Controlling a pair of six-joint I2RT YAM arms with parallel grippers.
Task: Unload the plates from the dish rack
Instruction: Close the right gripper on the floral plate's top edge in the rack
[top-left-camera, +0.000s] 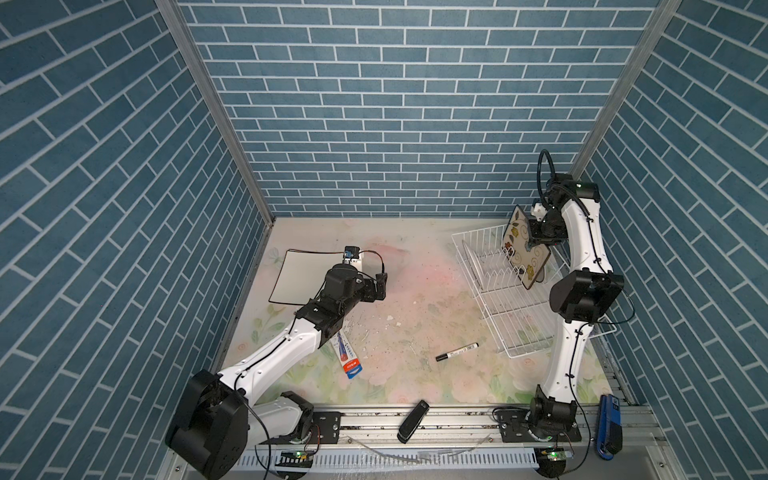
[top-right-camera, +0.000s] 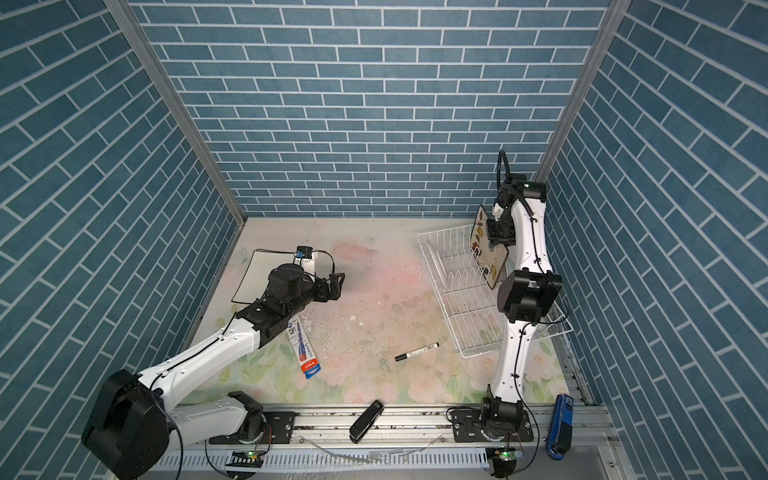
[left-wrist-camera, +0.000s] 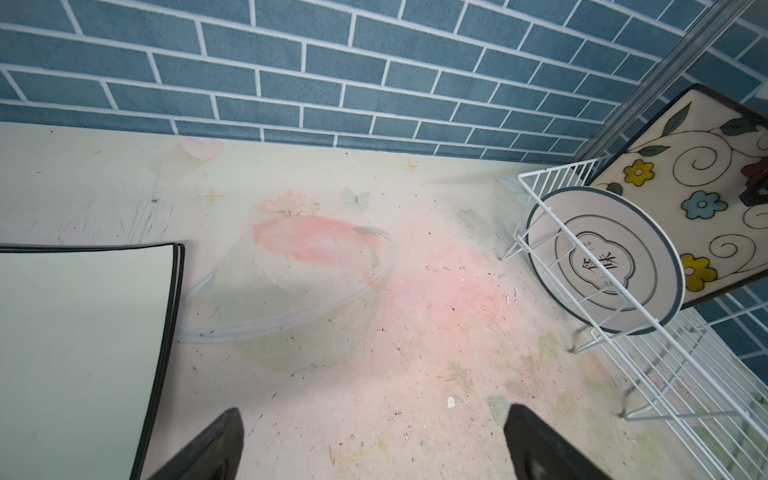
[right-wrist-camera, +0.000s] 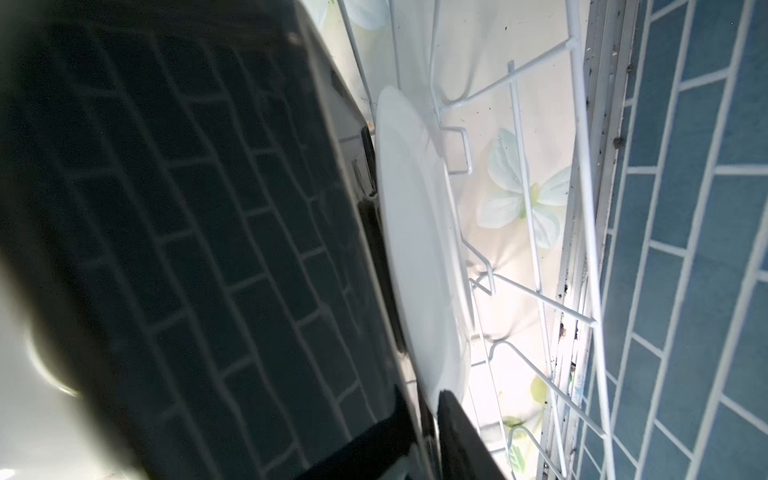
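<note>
Logging one of three done: white square plate (top-left-camera: 298, 275) on the tabletop (top-left-camera: 415, 299), my right fingers (right-wrist-camera: 461, 434) pinching the floral plate (top-left-camera: 524, 249) in the dish rack (top-left-camera: 515, 320), round plate (left-wrist-camera: 602, 266) slotted there, left fingers (left-wrist-camera: 216, 440) wide.

glossy flowered plate (top-left-camera: 524, 258), white-coated wire rack (top-left-camera: 478, 244)

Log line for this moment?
right pincer: grips cream floral square plate | left pincer: open | round white plate: in white wire rack

Overhead and wrist views share the dish rack (top-left-camera: 515, 320).
</note>
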